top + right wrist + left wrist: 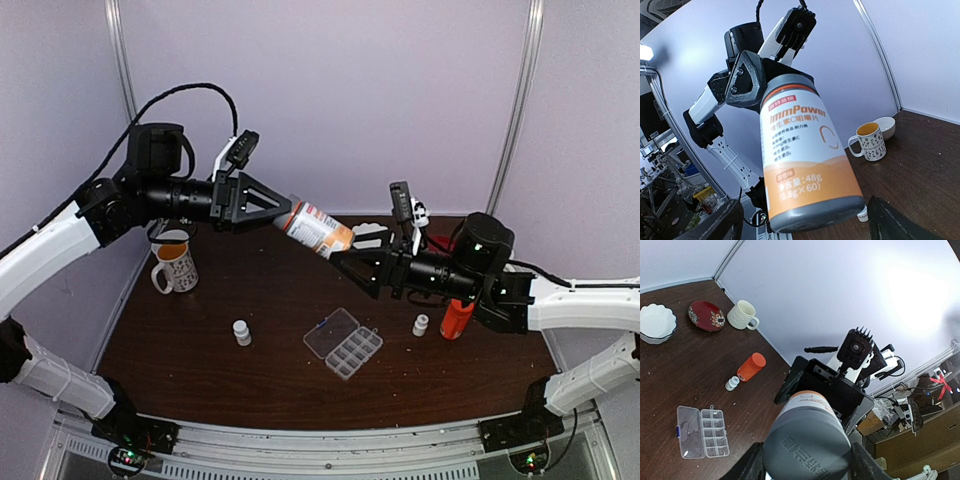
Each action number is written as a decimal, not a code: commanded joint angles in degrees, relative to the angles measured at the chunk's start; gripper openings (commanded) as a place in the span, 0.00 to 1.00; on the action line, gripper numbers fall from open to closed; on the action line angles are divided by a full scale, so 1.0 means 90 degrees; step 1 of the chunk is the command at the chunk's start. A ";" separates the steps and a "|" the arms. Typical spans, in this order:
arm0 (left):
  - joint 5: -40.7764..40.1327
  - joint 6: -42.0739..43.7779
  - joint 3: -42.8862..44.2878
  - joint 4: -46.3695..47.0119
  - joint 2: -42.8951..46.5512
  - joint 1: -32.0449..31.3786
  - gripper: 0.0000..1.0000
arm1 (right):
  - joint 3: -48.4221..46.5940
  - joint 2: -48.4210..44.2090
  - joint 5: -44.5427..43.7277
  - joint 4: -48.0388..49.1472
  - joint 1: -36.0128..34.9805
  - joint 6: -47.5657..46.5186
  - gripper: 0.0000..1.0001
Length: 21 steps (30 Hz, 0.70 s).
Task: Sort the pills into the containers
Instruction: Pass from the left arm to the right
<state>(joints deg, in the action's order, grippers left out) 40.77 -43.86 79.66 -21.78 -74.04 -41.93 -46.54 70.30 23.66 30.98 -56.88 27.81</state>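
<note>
Dark tabletop [270, 385]: mug [175, 267], organizer box [344, 343], orange bottle [456, 319]; supplement bottle [314, 229] aloft.

Bottle [316, 230] raised over the table [250, 372]
It is clasped at its left end by the left gripper [284, 214].

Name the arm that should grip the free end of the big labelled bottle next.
Right. The right gripper is open, its fingers flanking the free end of the bottle. The left gripper is shut on the other end, holding the bottle in the air.
</note>
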 commanded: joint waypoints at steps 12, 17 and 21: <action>0.0300 -0.0386 -0.0207 0.0919 0.0245 -0.0116 0.47 | -0.0239 0.0060 0.0174 0.0492 -0.0037 0.0015 0.53; 0.0282 -0.0581 -0.0238 0.0996 0.0225 -0.0116 0.47 | -0.0239 0.0069 0.0334 0.0436 -0.0038 -0.0200 0.41; 0.0236 -0.0807 -0.0209 0.0942 0.0198 -0.0116 0.46 | -0.0210 0.0023 0.0141 0.0212 -0.0040 -0.0794 0.35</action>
<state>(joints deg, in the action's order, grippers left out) 42.19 -48.18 77.78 -17.52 -73.01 -42.59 -47.33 70.74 24.82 33.50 -56.88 26.48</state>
